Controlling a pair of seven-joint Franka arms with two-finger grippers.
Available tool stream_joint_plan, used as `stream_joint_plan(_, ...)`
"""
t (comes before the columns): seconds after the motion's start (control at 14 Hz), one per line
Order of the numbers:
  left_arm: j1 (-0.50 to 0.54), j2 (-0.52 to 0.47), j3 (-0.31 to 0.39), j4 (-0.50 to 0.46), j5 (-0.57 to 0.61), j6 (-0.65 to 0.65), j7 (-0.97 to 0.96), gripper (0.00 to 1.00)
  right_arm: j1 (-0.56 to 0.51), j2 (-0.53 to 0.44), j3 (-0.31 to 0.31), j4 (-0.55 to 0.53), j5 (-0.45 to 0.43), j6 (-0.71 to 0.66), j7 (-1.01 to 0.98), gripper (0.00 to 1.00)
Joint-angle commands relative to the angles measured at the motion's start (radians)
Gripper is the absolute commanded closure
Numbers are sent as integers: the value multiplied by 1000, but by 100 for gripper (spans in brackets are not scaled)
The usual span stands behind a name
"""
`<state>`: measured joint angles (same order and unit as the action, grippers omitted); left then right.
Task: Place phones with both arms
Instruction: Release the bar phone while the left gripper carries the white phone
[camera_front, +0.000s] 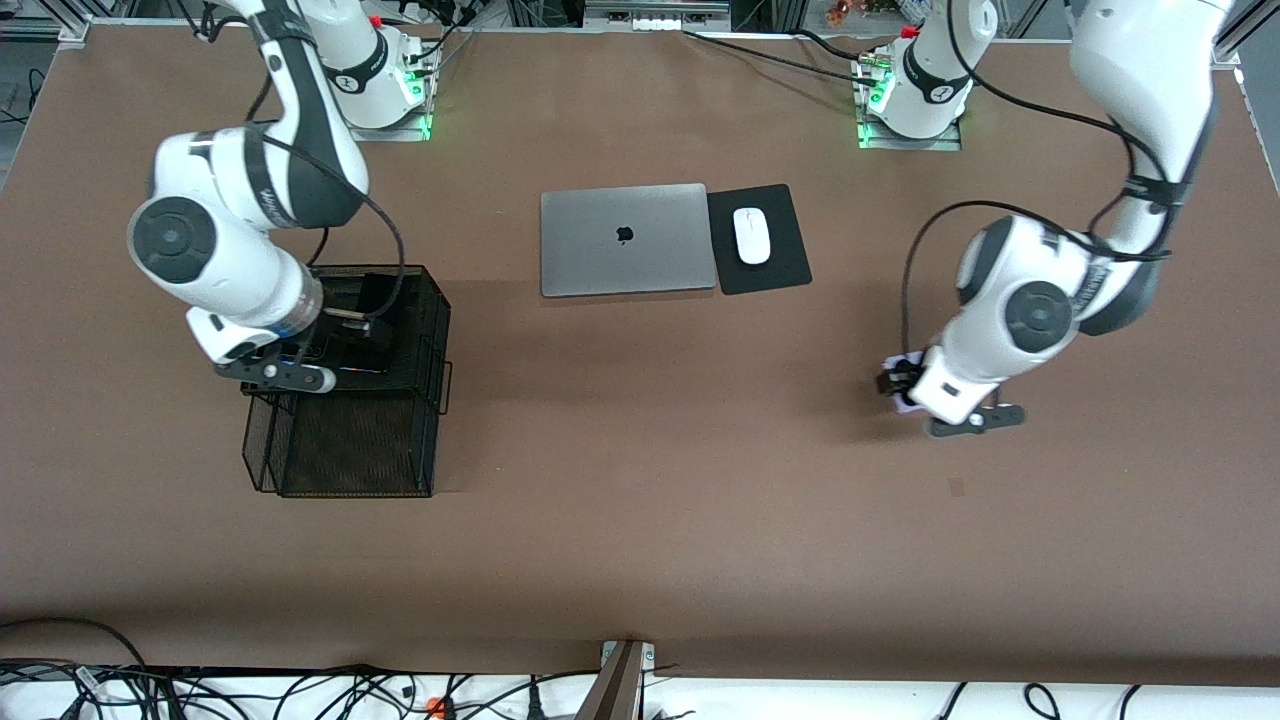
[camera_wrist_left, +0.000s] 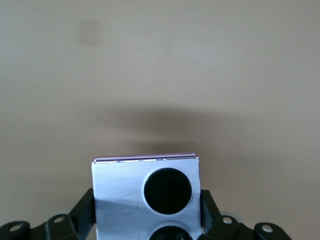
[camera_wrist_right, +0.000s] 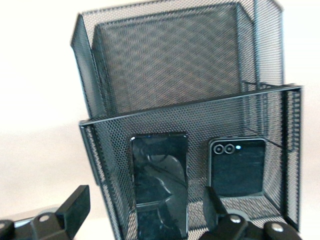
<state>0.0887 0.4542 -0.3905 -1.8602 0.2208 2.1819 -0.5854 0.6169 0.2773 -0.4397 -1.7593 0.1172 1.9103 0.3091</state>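
Your left tool (camera_wrist_left: 147, 220) grips the lavender phone (camera_wrist_left: 145, 192) above the table (camera_front: 640, 520), at the laptop's (camera_front: 626, 240) four o'clock. Your right tool (camera_wrist_right: 145, 215) stands open over the basket (camera_wrist_right: 200, 115) holding both black phones: bar (camera_wrist_right: 160, 185), square (camera_wrist_right: 237, 167).

We see a black wire-mesh metal basket (camera_wrist_right: 165, 75) holding two glossy black glass-faced phones (camera_wrist_right: 159, 175), a matt lavender-white square phone (camera_wrist_left: 145, 192) with a shiny edge, a brushed silver metal laptop (camera_front: 626, 240), and a matt brown tabletop (camera_front: 640, 520).
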Motion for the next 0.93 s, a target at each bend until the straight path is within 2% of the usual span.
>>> stream_joint_plan(0.0,-130,52,13,109,-20,-40,-106,100,-42,43,6,124,61,-80,-25,0)
stream_joint_plan(0.36,-332,239,15,333,-8,-39,-223,100,-63,104,6,256,85,-157,-42,0)
stream_joint_plan(0.57,-434,336,24,435,-8,-30,-218,100,-92,155,6,346,226,-217,-35,0)
stream_joint_plan(0.86,-578,486,70,623,35,-27,-223,100,-91,181,7,376,234,-209,-38,0)
